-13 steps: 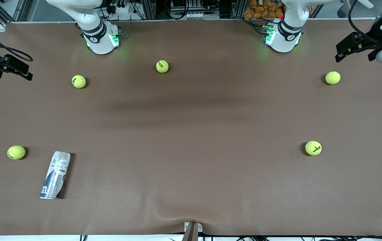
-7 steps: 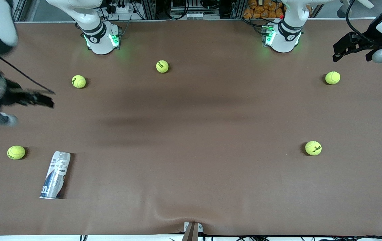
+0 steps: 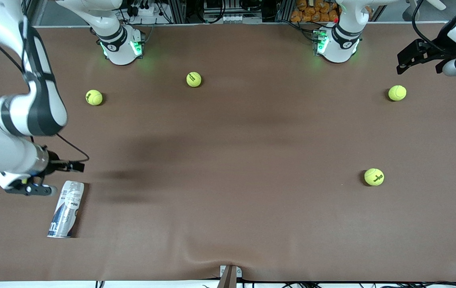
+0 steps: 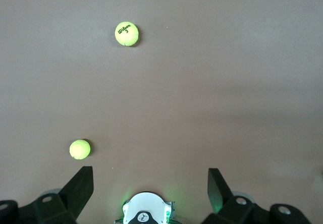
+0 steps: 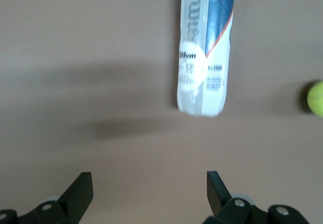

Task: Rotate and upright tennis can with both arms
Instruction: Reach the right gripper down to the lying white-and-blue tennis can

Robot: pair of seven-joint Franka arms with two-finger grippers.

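On the worktop [image 3: 228,160], toward the right arm's end and close to the front camera's edge, the tennis can [image 3: 66,209] is seen lying on its side, its long axis running roughly from 12 to 6 o'clock in the front view with a slight lean. Nothing touches it, so the rotation and the uprighting are judged entirely undone; only the approach has begun. The right end effector [image 3: 76,166] is still coming down toward the can's farther end, and in the right wrist view its fingers [image 5: 81,189] are shown spread apart with nothing between them, the can [image 5: 204,47] lying ahead of them. The left end effector [image 3: 407,60] is parked over the worktop's edge at the left arm's end, fingers [image 4: 83,183] likewise apart and empty, waiting. Open room is plentiful: the middle of the worktop is bare brown cloth, and one tennis ball [image 5: 317,98] is seen just beside the can. The front edge at 6 o'clock of the can is judged the closest limit, so pivoting toward the middle would seem safer.
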